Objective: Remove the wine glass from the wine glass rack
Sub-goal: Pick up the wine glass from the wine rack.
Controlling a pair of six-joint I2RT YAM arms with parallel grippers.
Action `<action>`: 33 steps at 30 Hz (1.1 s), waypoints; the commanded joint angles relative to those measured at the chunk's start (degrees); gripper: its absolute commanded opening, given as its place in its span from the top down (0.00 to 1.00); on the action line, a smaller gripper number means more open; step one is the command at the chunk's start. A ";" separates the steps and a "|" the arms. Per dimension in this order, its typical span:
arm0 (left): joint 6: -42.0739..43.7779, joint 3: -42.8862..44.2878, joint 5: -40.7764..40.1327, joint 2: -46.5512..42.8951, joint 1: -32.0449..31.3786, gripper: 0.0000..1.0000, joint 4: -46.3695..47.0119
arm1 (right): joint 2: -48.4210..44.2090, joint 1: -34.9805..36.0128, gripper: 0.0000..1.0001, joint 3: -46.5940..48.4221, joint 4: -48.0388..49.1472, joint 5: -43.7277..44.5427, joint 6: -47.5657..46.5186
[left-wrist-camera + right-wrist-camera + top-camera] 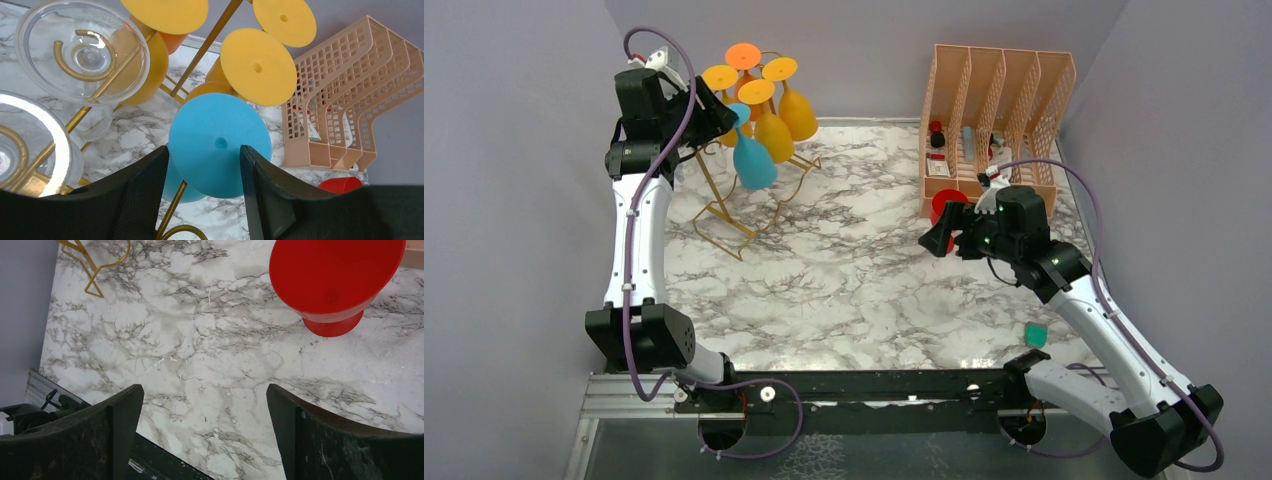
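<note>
The gold wire wine glass rack (pixel 721 205) stands at the table's back left. A blue wine glass (pixel 752 160) hangs upside down on it, with yellow glasses (pixel 776 130) and an orange-footed one (pixel 743 55). My left gripper (pixel 724 115) is open at the blue glass's foot. In the left wrist view the blue foot (pixel 220 142) lies between my fingers (pixel 145 195), and I cannot tell if they touch it. A gold rack arm (pixel 210 40) and two clear glasses (pixel 82 50) also show there. My right gripper (pixel 944 238) is open and empty above the marble top (pixel 204 395).
A peach lattice file organiser (pixel 999 110) stands at the back right; it also shows in the left wrist view (pixel 345 100). A red cup (pixel 946 205) stands before it, just beyond my right gripper (pixel 335 280). A small teal object (pixel 1035 334) lies near the right arm.
</note>
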 commanded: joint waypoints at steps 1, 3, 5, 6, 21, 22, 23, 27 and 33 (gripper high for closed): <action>-2.19 -2.61 0.57 -1.30 0.46 0.43 1.43 | 0.18 0.08 0.05 2.07 1.63 1.21 -0.26; -3.00 -3.34 0.35 -1.58 0.52 0.46 2.18 | 0.16 0.05 0.05 2.14 1.59 1.14 -0.23; -4.06 -4.24 0.38 -1.98 0.62 0.48 3.25 | 0.17 0.08 0.05 2.25 1.45 0.96 -0.21; -4.64 -4.78 0.42 -2.24 0.64 0.50 3.72 | 0.19 0.08 0.05 2.25 1.49 0.95 -0.08; -12.73 -11.03 -0.36 -5.46 1.59 0.69 11.39 | 0.40 0.08 0.05 2.51 1.15 0.42 0.14; -13.16 -11.24 -0.20 -5.54 1.60 0.70 11.79 | 0.40 0.08 0.05 2.51 1.17 0.41 0.16; -13.48 -11.50 -0.11 -5.59 1.62 0.71 12.05 | 0.41 0.03 0.05 2.51 1.13 0.42 0.17; -14.54 -12.25 0.48 -5.97 1.94 0.72 13.22 | 0.81 0.07 0.05 2.82 1.22 0.17 0.40; -17.35 -14.14 1.68 -6.92 2.29 0.82 16.28 | 1.13 0.08 0.05 3.12 1.06 -0.37 0.83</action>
